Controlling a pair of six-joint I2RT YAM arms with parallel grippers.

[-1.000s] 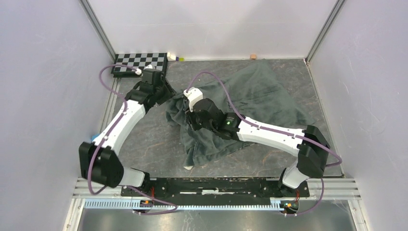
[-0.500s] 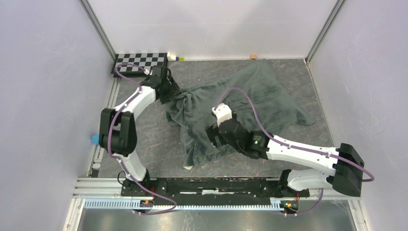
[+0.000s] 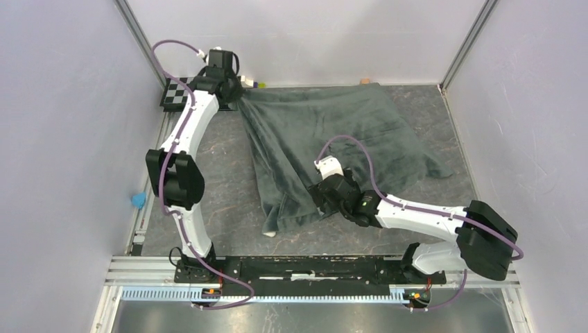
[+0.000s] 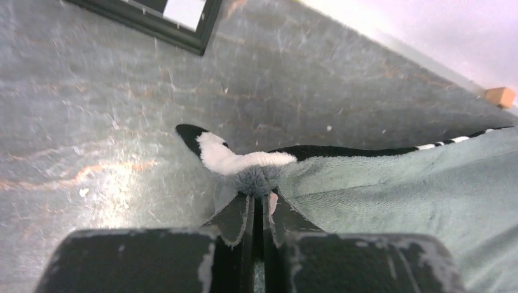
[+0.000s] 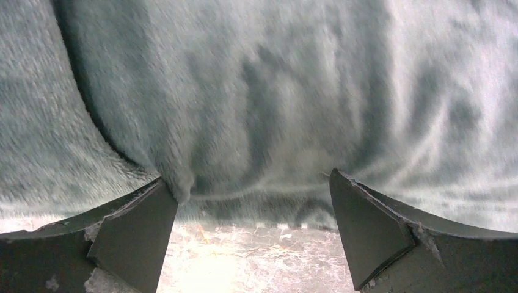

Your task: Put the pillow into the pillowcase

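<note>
Plush grey-green pillowcase (image 3: 333, 128): my left gripper (image 4: 259, 195) pinched its corner at the counter's (image 3: 222, 201) far-left corner to stretch it; my right gripper (image 5: 247, 180) gaped over its near hem.

Left pincer (image 4: 259, 204) pinched tight at full reach; right pincer (image 5: 253, 186) spread wide

The grey, stone-looking tabletop (image 3: 222, 201) has the big grey-green pillowcase (image 3: 333, 132) spread out on it, a black-and-white checkerboard (image 3: 175, 92) in the far left corner, and a little wooden block (image 3: 364, 81) by the back wall.
</note>
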